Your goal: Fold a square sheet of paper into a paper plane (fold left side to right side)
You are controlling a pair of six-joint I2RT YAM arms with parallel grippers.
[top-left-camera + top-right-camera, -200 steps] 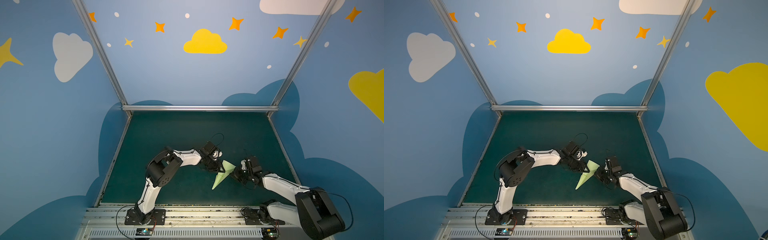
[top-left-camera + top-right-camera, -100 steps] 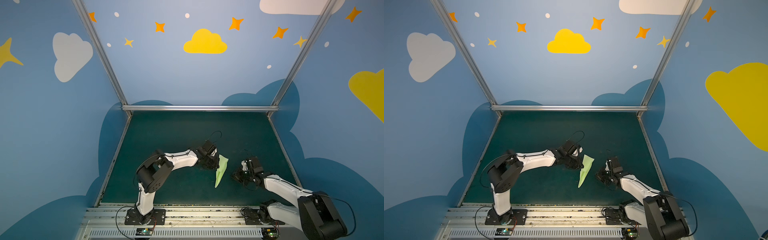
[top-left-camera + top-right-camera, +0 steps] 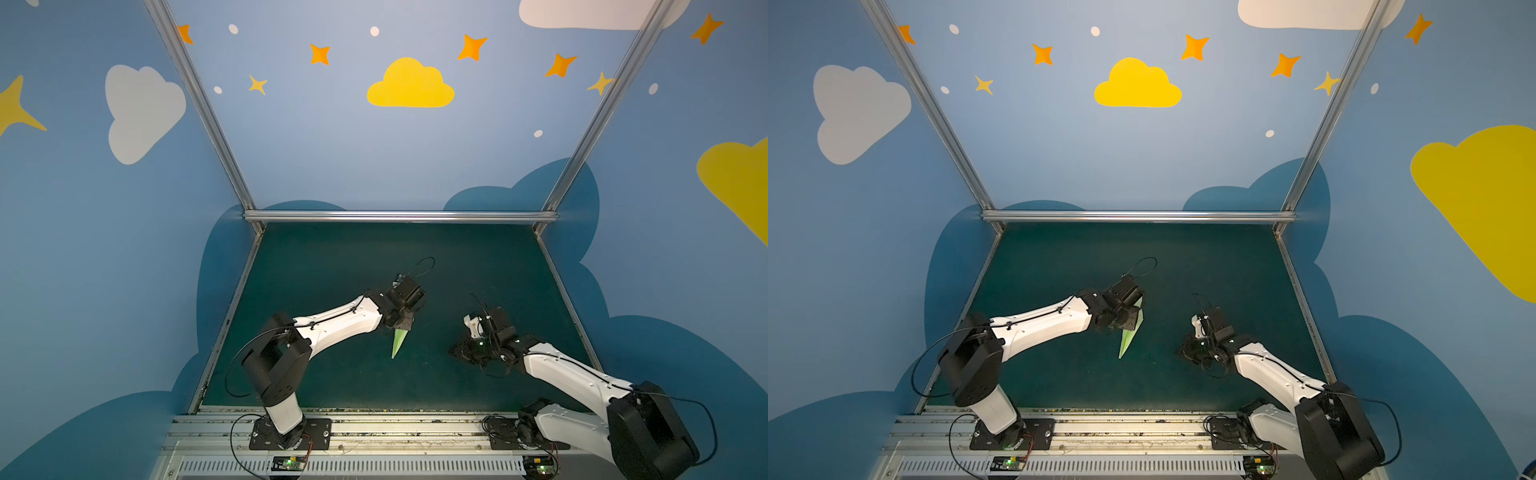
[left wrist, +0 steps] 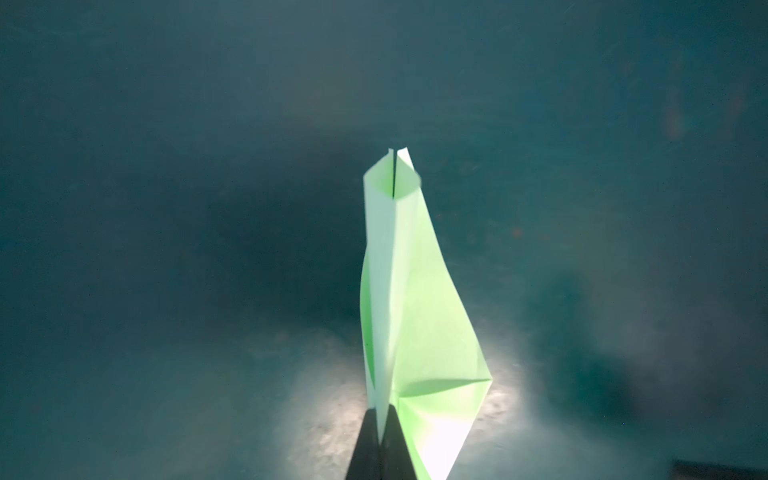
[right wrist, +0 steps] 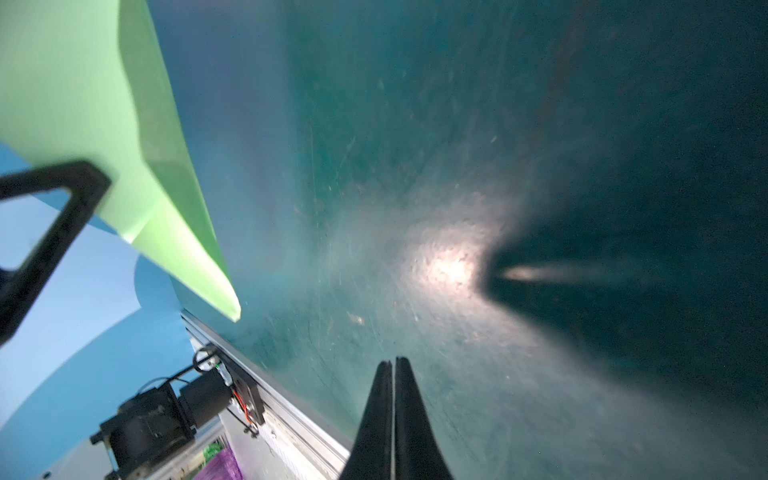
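Left tool (image 4: pixel 380 417) clamped on wide end of paper plane (image 4: pixel 419 316) (pale green); right tool (image 5: pixel 393 368) closed, empty, well apart.

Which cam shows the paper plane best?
Left wrist: the paper plane fills mid-frame, creases and flaps clear, pinched in the left tool. Both top views show a small green sliver; right wrist crops it.

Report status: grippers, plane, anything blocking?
Left gripper shut on the paper plane, pinching its wide end. Right gripper shut, empty, apart from the plane. Nothing else on the mat.
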